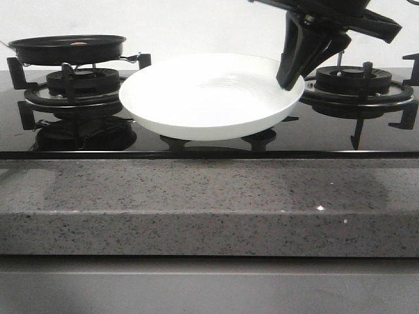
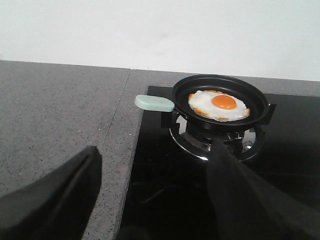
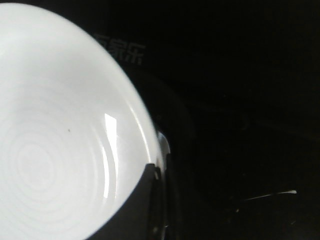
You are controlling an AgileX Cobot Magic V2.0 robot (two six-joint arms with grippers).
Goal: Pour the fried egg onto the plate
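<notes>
Speckled grey worktop [image 1: 196, 196] fronts our hob. We hold the plate [image 1: 209, 98] mid-hob, right tool [image 1: 288, 82] clamped on its right rim. Far left, the pan [image 2: 220, 95] carries the fried egg [image 2: 219, 105]; our left tool [image 2: 155, 195], spread wide, must grasp its handle [image 2: 154, 103] next.

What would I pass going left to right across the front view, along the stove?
Black frying pan on the left burner → white plate in the middle, held at its right rim by the right tool → right burner.

One plate [image 1: 209, 98], one fried egg [image 2: 219, 105], one pan [image 2: 220, 95], two burners [image 1: 357, 82].
</notes>
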